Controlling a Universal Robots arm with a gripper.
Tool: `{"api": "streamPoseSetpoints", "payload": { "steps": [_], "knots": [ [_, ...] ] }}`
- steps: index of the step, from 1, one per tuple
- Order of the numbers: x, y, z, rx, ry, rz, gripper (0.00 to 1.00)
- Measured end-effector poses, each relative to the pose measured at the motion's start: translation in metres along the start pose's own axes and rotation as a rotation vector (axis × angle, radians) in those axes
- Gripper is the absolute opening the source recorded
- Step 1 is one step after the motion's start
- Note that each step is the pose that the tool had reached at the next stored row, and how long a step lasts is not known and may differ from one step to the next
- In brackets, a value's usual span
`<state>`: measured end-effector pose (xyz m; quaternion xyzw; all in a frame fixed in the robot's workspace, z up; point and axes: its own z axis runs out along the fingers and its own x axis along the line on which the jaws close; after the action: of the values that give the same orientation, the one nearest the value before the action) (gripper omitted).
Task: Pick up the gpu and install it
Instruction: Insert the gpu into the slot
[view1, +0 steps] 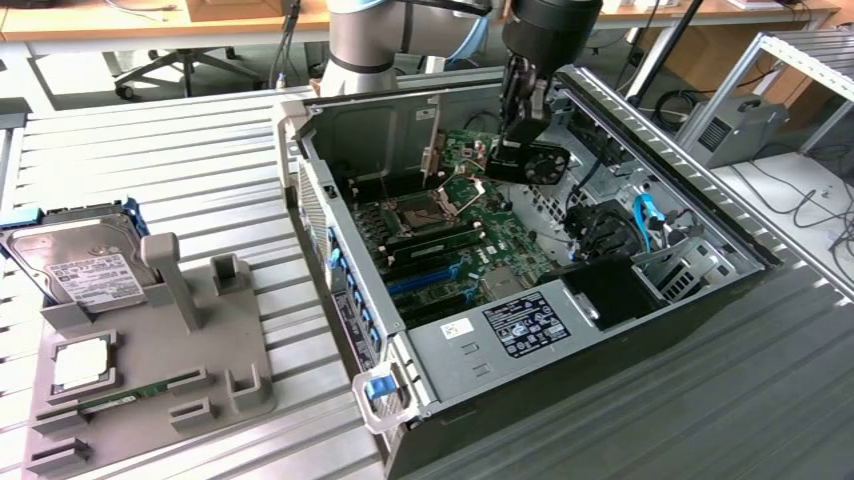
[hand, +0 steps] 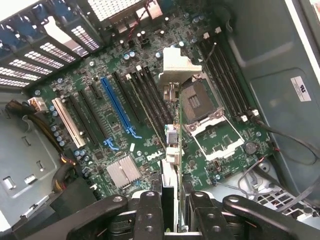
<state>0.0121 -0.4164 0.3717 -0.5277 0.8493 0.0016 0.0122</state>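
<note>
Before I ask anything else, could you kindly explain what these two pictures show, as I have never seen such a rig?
This is a robot arm with a gripper, a two-fingered clamp. The exterior view comes from a camera off the arm; the wrist view comes from one on the wrist, looking into the case. The open case lies on a slatted table, its motherboard exposed. At the exterior view's left, a grey holder carries a hard drive. The gripper holds the gpu above the motherboard.
</note>
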Motion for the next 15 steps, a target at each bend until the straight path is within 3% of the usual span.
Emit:
{"api": "streamPoseSetpoints", "payload": {
  "steps": [15],
  "knots": [
    [0.0000, 0.0000, 0.0003, -0.0031, -0.0014, -0.137, 0.26]
  ]
}}
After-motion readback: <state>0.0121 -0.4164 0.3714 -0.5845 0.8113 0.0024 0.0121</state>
